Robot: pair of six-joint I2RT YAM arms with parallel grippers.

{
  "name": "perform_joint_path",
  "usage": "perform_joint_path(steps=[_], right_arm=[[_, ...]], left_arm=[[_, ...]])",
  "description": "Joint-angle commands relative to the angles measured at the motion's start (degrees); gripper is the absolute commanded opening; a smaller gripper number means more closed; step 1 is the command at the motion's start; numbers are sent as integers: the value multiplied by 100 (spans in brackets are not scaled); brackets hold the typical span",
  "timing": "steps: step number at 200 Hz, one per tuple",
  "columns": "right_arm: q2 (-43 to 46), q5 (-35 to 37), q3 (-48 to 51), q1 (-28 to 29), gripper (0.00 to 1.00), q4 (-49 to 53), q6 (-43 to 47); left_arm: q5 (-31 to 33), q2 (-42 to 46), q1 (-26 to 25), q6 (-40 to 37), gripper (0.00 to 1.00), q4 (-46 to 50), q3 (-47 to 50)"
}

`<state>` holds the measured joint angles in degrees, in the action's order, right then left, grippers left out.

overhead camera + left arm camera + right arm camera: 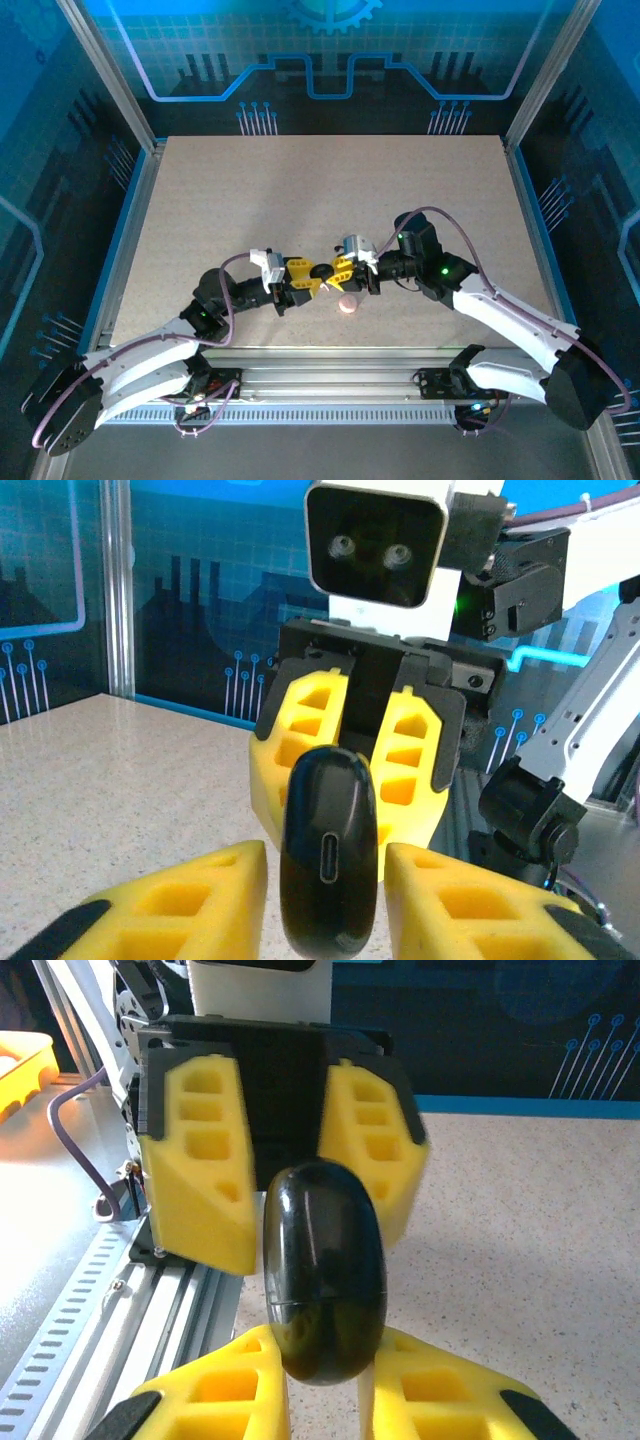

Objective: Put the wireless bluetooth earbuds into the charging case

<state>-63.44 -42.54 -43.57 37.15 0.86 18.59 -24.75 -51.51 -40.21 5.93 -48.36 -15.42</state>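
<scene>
Zero earbuds seated that I can see (lid looks shut); right hand point(325, 1370) pinches the black case point(325, 1260), left hand point(327, 880) sits barely loose around it.

Charging case point(325, 1270): glossy, smooth black plastic w/ fine seam. Tool fingers point(195, 1200): matt yellow, foam-like. Desk point(520, 1220): matt, speckled beige. Front rail point(330, 372): ribbed bare metal.

Black case point(322, 272), pink case point(347, 305) crowd centre; bare table point(300, 190) beyond.
</scene>
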Motion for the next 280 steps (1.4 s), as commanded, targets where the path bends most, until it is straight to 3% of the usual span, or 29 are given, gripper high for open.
perform_joint_path(steps=[1,15,60,114,215,280], right_arm=[[7,113,-338,73,18,756,422],[-5,380,-509,79,18,1328,749],[-223,1331,-1220,174,18,3059,1686],[-482,1858,-1664,561,18,3734,2102],[-914,1833,-1988,863,18,3808,2274],[-949,1784,-1991,865,18,3652,2294]], left_arm=[[118,184,-22,-383,57,434,-140],[104,337,-20,-673,66,929,-237],[123,745,-22,-2040,66,3650,-1063],[-3,437,-26,-2278,63,4048,-1282],[-310,244,-43,-2185,53,4089,-1398],[-525,229,-53,-2145,32,4045,-1481]])
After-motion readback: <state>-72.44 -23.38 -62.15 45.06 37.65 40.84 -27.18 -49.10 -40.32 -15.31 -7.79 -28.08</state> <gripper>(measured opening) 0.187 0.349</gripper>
